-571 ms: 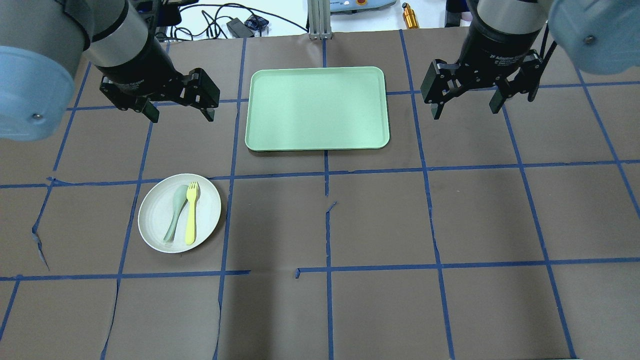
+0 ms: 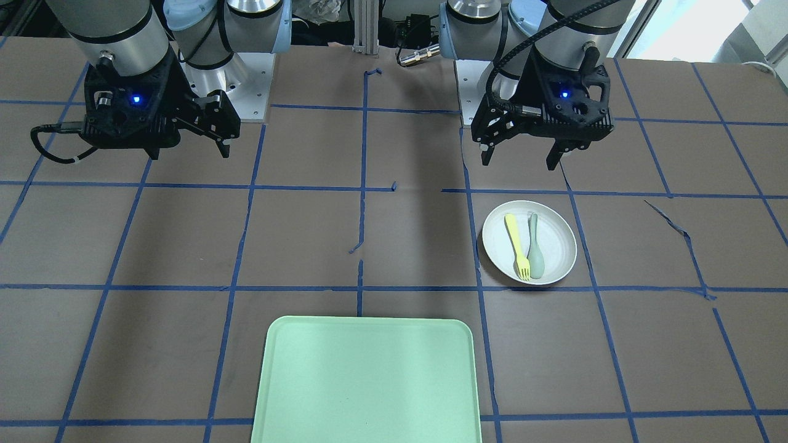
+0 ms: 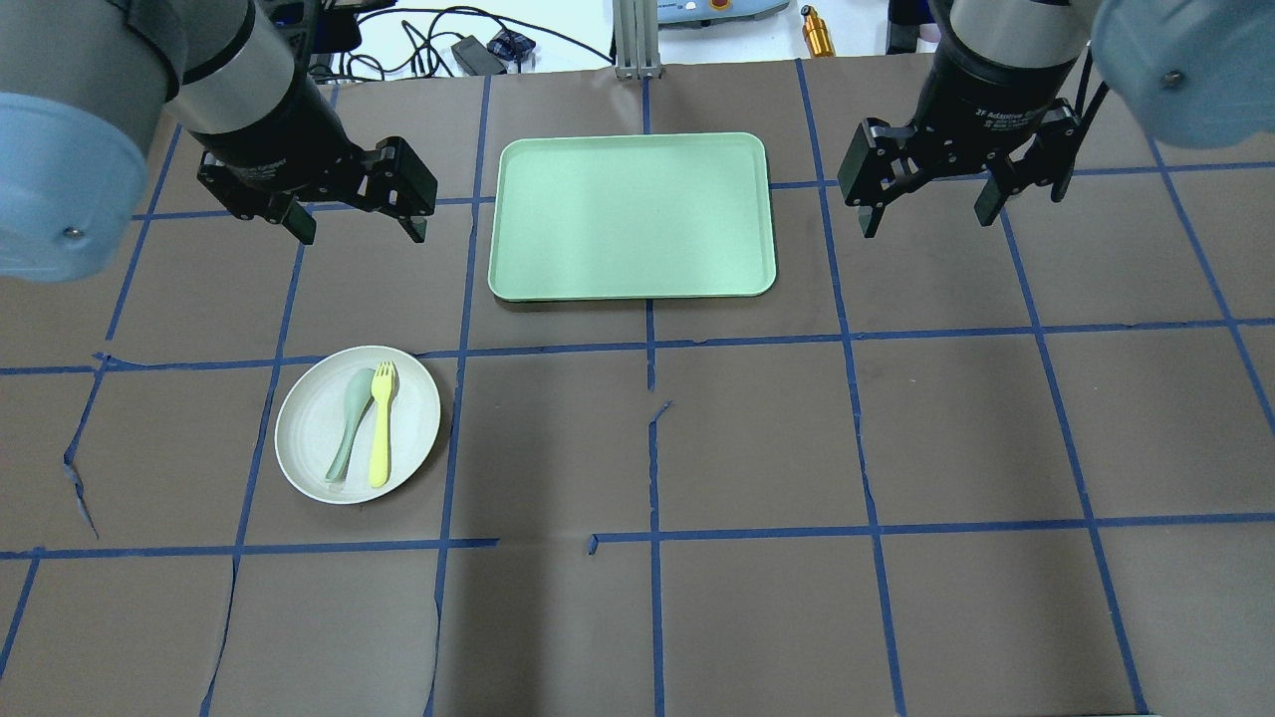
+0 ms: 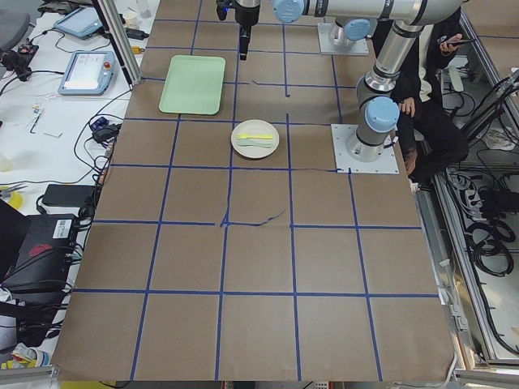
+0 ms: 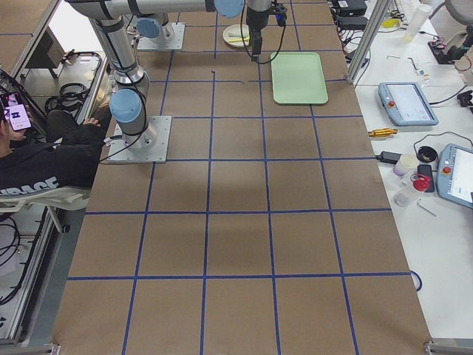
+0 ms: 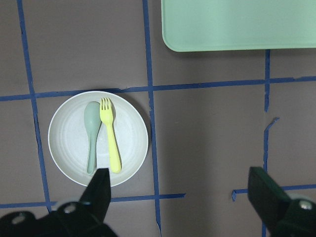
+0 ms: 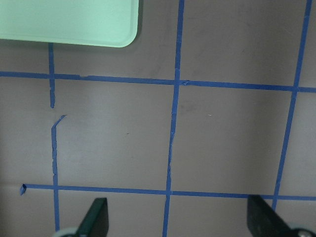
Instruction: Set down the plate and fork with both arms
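The round off-white plate (image 3: 408, 418) lies on the table's left half, near its middle. The yellow fork (image 3: 380, 438) lies on it, tines toward the tray, beside a grey-green spoon (image 3: 349, 423). My left gripper (image 3: 362, 231) hangs open and empty above the table, beyond the plate and to the tray's left. My right gripper (image 3: 928, 224) hangs open and empty to the tray's right. The left wrist view shows the plate (image 6: 131, 138), the fork (image 6: 111, 143) and the spoon (image 6: 91, 133) below my left gripper (image 6: 180, 197). The front view shows the plate (image 2: 557, 243) and the fork (image 2: 516, 237).
A mint-green rectangular tray (image 3: 633, 214) lies at the far middle of the table, between the two grippers. Brown paper with blue tape lines covers the table. Cables and a brass cylinder (image 3: 818, 32) lie beyond the far edge.
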